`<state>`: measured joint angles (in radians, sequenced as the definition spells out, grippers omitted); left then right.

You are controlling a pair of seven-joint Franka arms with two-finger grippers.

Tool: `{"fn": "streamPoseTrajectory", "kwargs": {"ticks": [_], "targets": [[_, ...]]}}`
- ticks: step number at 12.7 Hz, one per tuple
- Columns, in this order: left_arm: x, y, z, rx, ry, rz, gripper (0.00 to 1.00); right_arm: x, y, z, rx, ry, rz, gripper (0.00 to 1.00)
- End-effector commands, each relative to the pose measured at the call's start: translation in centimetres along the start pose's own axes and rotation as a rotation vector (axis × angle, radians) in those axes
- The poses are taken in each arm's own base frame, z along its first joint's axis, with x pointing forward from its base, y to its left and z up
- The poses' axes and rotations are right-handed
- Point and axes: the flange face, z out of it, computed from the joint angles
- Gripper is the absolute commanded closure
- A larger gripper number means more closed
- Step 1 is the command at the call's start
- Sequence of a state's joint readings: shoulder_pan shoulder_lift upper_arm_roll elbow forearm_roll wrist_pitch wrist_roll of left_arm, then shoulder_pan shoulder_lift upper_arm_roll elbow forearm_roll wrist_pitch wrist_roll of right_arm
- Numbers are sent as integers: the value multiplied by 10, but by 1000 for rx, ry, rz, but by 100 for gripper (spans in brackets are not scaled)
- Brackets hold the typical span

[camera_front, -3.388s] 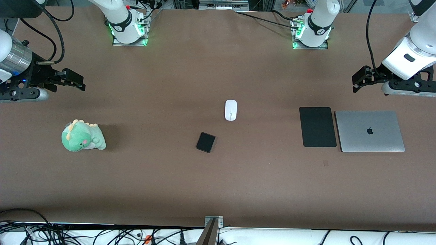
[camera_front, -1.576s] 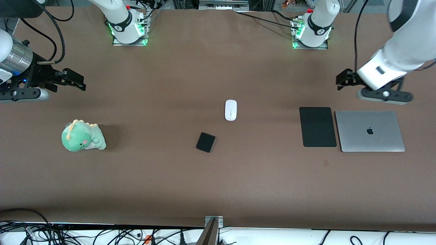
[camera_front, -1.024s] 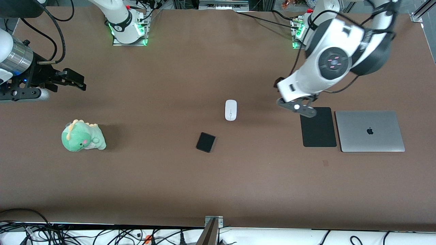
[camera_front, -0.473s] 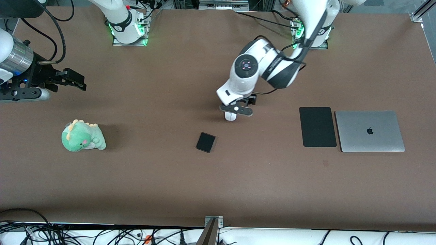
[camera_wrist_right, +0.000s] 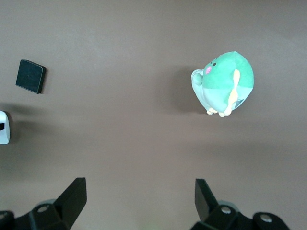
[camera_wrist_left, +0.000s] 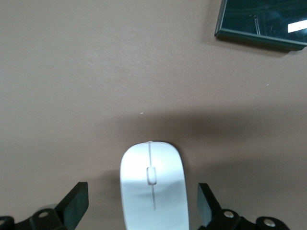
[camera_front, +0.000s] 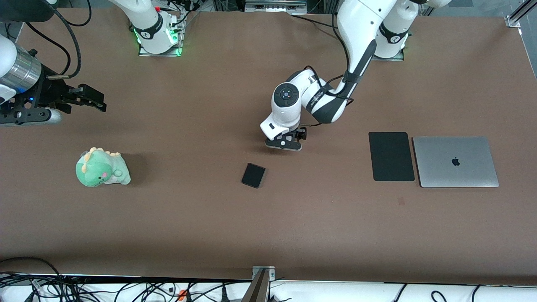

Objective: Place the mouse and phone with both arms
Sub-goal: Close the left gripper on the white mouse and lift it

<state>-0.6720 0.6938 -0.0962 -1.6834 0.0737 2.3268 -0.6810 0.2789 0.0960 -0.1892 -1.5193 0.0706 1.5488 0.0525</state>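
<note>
Surface [camera_front: 209, 235] carrying mat [camera_front: 391, 156] and laptop [camera_front: 455, 162] toward the left arm's end, plush [camera_front: 102, 168] toward the right arm's end, phone [camera_front: 254, 175] near the middle. Left arm [camera_front: 356, 50] reaching across to the middle, left hand [camera_front: 284, 144] hanging directly over the mouse [camera_wrist_left: 153, 189], hiding it from the front camera. Released, fingers [camera_wrist_left: 74, 206] spread wide, one each side of the mouse in the left wrist view, apart from its flanks. Mouse lying on the surface with its long axis running along the gap between the fingers, grey line centred, so closing across the short width looking like the natural grip; probably only a straight drop needed. Phone lying nearer the front camera than the mouse, well apart from it. Right hand [camera_front: 86, 99] waiting near the right arm's end, over bare surface, released too, far from the phone.
</note>
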Motion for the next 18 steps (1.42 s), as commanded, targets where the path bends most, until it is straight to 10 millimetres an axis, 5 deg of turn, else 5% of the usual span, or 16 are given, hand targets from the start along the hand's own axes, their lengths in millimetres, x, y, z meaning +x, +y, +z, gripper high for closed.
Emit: {"fn": "streamPoseTrajectory", "kwargs": {"ticks": [1,4,5,6,7,11,14,16,18], "targets": [[-4,12,12,10,21,-15,0,-5,0,-5,-9,1,-17,0],[-7,14,13,13,20,-5,0,-4,-2,-2,-10,-3,-18,0],[-7,14,12,13,20,-2,40,-4,-3,1,-11,-7,-19,0],[-8,14,12,14,15,-4,64,-2,-3,3,-12,-10,-17,0],[-7,13,12,19,13,4,76,-1,-3,5,-11,-10,-17,0],[-2,5,-17,49,-10,-4,76,8,-13,22,-5,-34,-12,0],[12,-27,-96,86,-56,-14,75,26,-47,55,-21,-38,5,0],[35,-74,-149,120,-127,-8,75,39,-73,87,-31,-49,40,0],[63,-147,-186,132,-205,-16,75,58,-88,124,46,-46,70,0]]}}
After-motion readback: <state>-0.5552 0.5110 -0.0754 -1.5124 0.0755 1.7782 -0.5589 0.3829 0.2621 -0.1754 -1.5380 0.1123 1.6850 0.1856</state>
